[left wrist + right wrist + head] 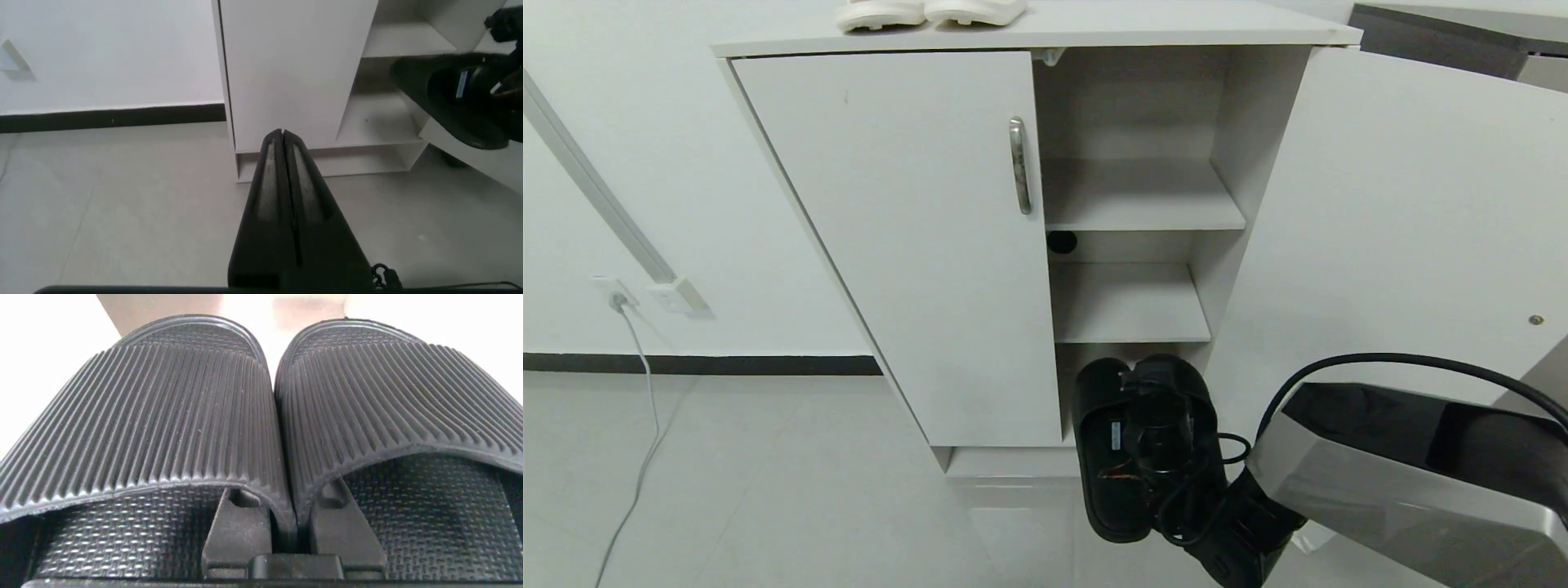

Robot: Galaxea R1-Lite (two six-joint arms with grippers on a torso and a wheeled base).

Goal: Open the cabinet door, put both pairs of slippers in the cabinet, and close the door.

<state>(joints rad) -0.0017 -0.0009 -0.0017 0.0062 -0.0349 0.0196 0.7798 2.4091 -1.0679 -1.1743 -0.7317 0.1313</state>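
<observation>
Black slippers [1131, 445] are clamped by their inner walls in my right gripper [292, 531], at cabinet [890, 245] bottom opening. Likely light, bendy rubber; I'd hold there. Left gripper [282, 155] pressed together, empty.

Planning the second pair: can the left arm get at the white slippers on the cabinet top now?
Probably yes: the white slippers lie bare near the front edge of the cabinet top, nothing over them. The left tool is shut, empty and low, so it must rise and open.

Ribbed black slippers [188, 416], white slippers [931, 11], white cabinet [907, 245], silver handle [1019, 166]
</observation>
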